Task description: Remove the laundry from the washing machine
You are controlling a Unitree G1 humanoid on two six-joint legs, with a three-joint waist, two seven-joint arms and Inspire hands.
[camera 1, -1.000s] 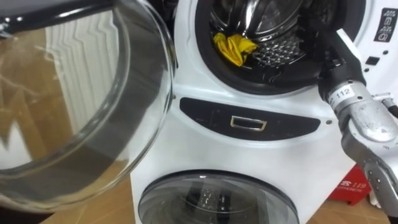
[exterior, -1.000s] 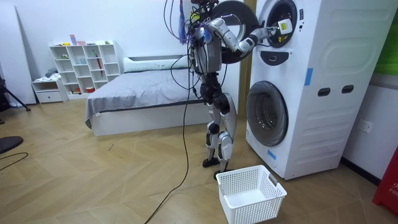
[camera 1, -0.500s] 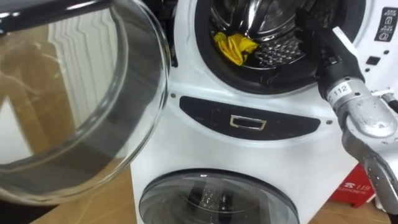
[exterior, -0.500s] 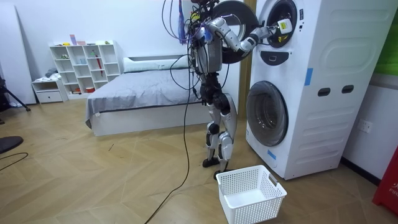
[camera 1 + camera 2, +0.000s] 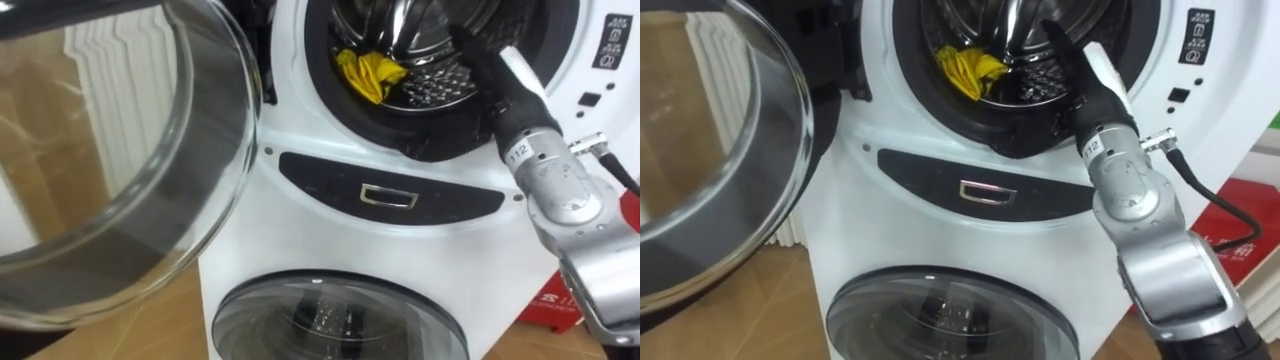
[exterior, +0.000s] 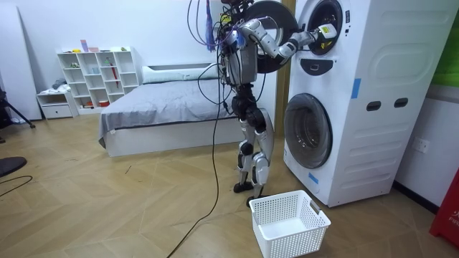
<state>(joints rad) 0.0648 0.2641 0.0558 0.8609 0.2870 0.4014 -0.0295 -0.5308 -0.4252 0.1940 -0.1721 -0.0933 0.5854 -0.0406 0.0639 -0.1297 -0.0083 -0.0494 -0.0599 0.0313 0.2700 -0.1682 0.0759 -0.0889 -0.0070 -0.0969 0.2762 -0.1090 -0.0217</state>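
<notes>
A yellow cloth lies crumpled at the left of the upper washing machine's drum, against its front rim. My right hand reaches up from the lower right through the round opening, open, with straight dark fingers pointing into the drum. The fingertips end to the right of the yellow cloth, a short gap away, and touch nothing that I can see. In the room view I stand upright close in front of the stacked machines, with that arm stretched out to the upper opening.
The upper machine's glass door hangs open on my left. Below the control panel is the shut lower door. A white laundry basket stands on the floor beside my feet. A bed and a white shelf stand further off.
My right hand has pushed left and slightly down, deeper into the drum and closer to the yellow cloth. The picture has shifted slightly left with my head. The cloth lies as before.
</notes>
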